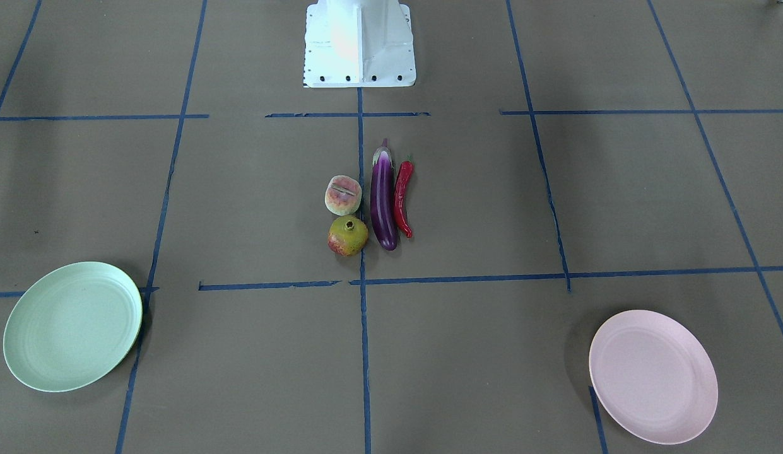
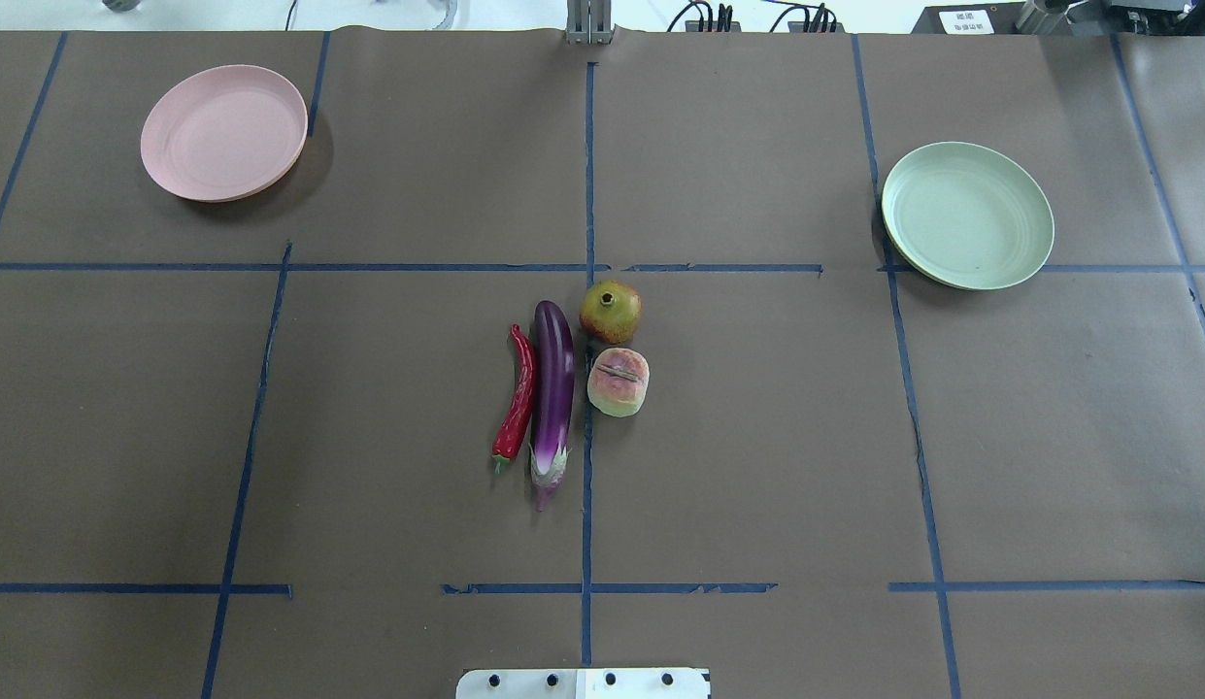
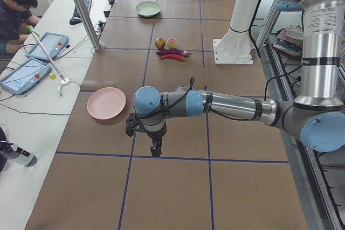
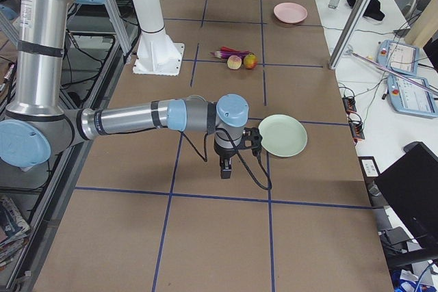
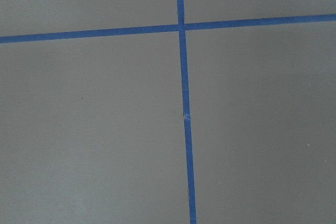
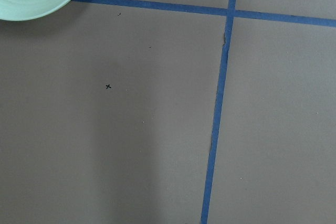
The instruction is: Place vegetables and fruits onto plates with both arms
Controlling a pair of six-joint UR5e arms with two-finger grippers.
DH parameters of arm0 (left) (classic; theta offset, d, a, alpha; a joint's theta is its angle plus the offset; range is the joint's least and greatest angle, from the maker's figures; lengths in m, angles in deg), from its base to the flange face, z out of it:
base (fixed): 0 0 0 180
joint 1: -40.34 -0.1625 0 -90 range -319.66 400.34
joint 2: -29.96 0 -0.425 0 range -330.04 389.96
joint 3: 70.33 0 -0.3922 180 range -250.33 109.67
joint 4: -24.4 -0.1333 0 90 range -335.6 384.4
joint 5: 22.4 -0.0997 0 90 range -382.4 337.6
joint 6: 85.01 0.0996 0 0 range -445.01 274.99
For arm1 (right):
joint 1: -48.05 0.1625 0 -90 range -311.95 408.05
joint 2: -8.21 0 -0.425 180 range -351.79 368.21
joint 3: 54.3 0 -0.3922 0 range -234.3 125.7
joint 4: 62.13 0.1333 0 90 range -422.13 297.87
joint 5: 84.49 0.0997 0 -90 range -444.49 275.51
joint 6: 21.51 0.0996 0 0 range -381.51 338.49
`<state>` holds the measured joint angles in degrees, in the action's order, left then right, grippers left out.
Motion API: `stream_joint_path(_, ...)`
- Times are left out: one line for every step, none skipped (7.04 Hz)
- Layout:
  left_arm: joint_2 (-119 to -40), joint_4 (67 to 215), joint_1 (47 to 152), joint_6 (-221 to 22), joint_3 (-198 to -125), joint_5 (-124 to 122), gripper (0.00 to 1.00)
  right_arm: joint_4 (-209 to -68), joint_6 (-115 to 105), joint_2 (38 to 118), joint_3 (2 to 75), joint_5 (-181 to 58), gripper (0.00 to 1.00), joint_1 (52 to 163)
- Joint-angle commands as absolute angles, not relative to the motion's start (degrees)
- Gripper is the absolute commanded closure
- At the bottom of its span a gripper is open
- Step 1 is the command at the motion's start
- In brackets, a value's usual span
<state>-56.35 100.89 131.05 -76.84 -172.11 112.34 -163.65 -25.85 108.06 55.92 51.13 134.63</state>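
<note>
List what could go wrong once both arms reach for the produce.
1. The chili pepper lies tight beside the eggplant; a grip closing on one may push the other.
2. The pomegranate and peach are round and might roll if nudged.
3. All four sit in one cluster, so the left arm and right arm reaching in together could collide.

We are in a robotics lab. A broad counter is papered in brown and gridded with blue tape lines. Silver-grey jointed robot arms with light blue joint caps reach over it near a white metal base block. A person sits at a white side desk with blue-grey control tablets with red buttons and a black keyboard.
</note>
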Motion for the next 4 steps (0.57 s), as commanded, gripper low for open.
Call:
stream_joint_path(-56.3,101.3,131.0,-76.7,-172.1,112.3,0.0,-163.6,-25.8,107.7,56.3,51.2,0.0,134.5)
stream_joint_path(-56.3,101.3,131.0,-76.8,-172.0,112.3,0.0,-163.6,-25.8,105.6,56.4,51.3,0.0,134.5)
stream_joint_path(-56.4,101.3,131.0,-76.8,-172.0,112.3,0.0,-163.6,-25.8,101.7,56.4,51.6,0.0,133.6)
stream_joint_path(-56.4,101.5,131.0,-76.9,-171.9,112.3,0.0,-163.6,-25.9,97.7,56.6,51.8,0.0,130.0)
